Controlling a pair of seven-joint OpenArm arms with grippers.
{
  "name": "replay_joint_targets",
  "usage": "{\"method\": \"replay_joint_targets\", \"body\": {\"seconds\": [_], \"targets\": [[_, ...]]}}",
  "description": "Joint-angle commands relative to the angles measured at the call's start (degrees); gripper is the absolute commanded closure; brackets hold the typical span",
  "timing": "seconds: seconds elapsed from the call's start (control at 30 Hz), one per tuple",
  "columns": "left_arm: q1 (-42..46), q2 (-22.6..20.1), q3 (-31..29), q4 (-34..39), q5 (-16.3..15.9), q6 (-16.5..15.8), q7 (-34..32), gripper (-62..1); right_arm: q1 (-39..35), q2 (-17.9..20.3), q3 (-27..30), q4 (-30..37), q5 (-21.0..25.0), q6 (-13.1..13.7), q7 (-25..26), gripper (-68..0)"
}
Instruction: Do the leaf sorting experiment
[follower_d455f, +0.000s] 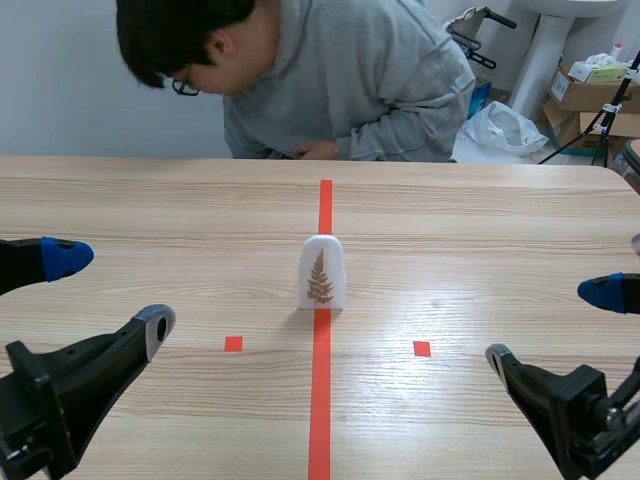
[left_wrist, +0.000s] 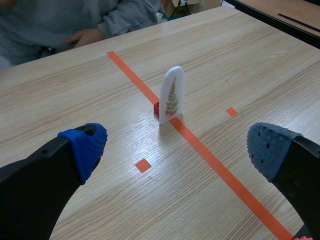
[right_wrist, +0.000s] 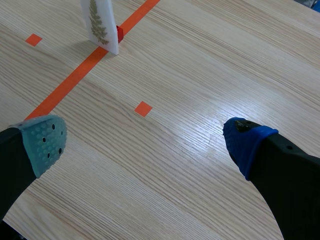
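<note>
Wooden table (follower_d455f: 480, 210) bears the leaf card (follower_d455f: 322, 272) upright on the centre tape (follower_d455f: 320, 400), well ahead of and between left jaws and right jaws, both spread apart and empty; sorting looks unstarted, so next one arm must reach forward and straddle the card.

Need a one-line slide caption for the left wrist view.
Open left gripper faces a white leaf card standing upright on the table's orange tape line.
</note>
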Motion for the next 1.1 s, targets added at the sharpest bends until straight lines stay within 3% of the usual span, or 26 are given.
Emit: {"method": "replay_joint_targets", "body": {"seconds": [0.0, 1.07], "targets": [[0.0, 0.3, -0.1, 0.9, -0.5, -0.2, -0.5, -60.2, 0.7, 0.6, 0.5, 0.6, 0.3, -0.2, 0.9, -65.3], [0.0, 0.3, -0.1, 0.9, -0.5, -0.2, -0.5, -60.2, 0.7, 0.6, 0.5, 0.6, 0.3, -0.2, -2.1, -65.3]]}}
